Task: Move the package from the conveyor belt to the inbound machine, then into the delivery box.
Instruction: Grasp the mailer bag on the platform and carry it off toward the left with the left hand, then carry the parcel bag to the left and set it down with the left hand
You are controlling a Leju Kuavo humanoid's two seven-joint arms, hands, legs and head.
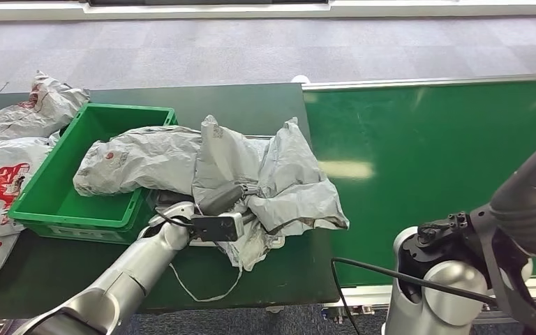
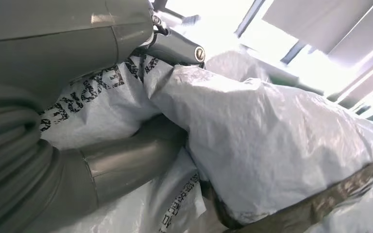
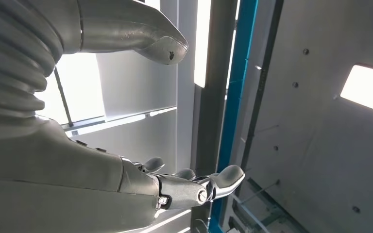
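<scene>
The grey bag lies crumpled on the inbound machine on the dark desk. Another grey bag hangs over the edge of the green box and the first one spreads out on the machine beside the box. It is not on the green belt, which runs along the right side of the desk.

The left hand is tucked into the folds at the near side of the bag. In the left wrist view the thick grey thumb is pressed in between two layers of the bag, and another of the fingers lies over the top of it, so the hand is pinching the bag.

The right hand is held up in the air with nothing in it. Its thumb is far from the other fingers, so they are spread.

More white and grey bags lie on the desk to the left of the green box.
</scene>
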